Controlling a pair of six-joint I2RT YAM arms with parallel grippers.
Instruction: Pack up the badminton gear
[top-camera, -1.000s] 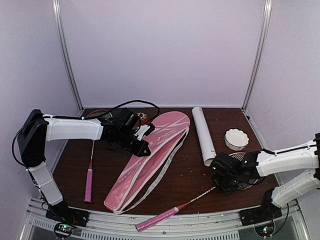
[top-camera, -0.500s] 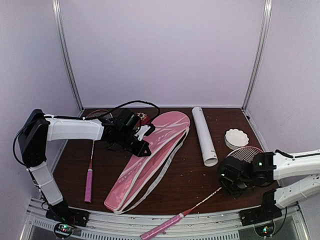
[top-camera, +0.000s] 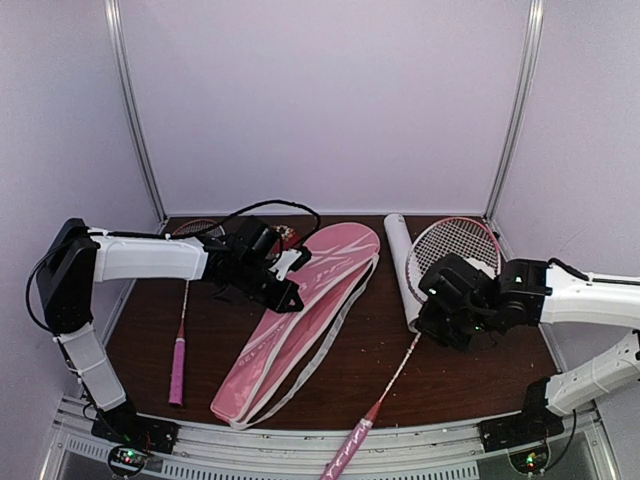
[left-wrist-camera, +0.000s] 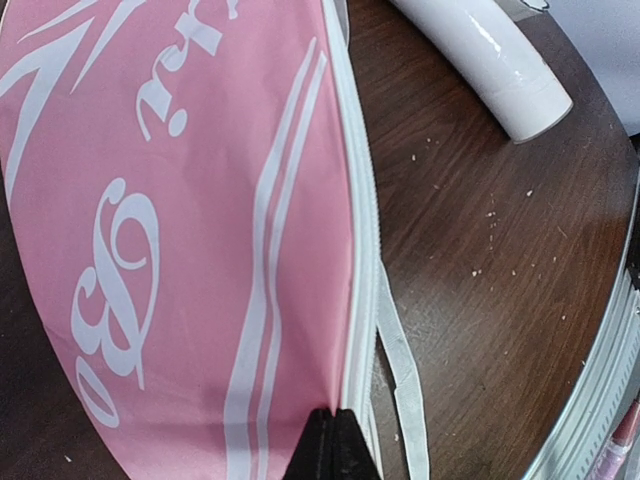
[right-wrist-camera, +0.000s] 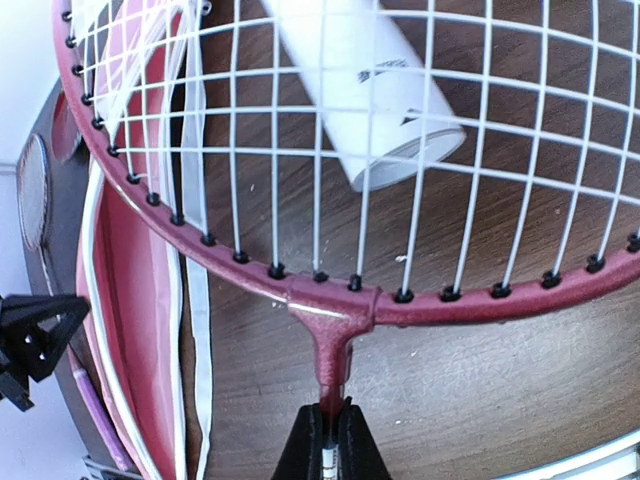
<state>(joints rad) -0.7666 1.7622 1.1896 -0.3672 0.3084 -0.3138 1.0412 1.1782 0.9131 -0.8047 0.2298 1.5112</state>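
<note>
Left arm (top-camera: 140, 258) reaches across the bench's (top-camera: 380, 350) far-left corner, jaws clenched at the pink bag's (left-wrist-camera: 180, 200) zipper edge; right arm (top-camera: 590, 300) raised near the right edge, jaws grasping a racket's (right-wrist-camera: 330, 300) shaft. The right wrist view alone shows the white tube (right-wrist-camera: 370, 90) beneath the strings; it and the overhead both show a second racket (top-camera: 178, 370) by the left edge.

Two rackets (both with pink handles): the right-hand racket (top-camera: 455, 243) and the left-hand racket (top-camera: 178, 368); one pink bag (top-camera: 300, 305), racket-shaped; one white tube (top-camera: 397, 245); one black cable (top-camera: 270, 206); one table (top-camera: 450, 390); two metal posts at the back, the left post (top-camera: 135, 110) and the right post (top-camera: 515, 110); two two-finger grippers, the left gripper (left-wrist-camera: 334, 425) and the right gripper (right-wrist-camera: 330, 425).
</note>
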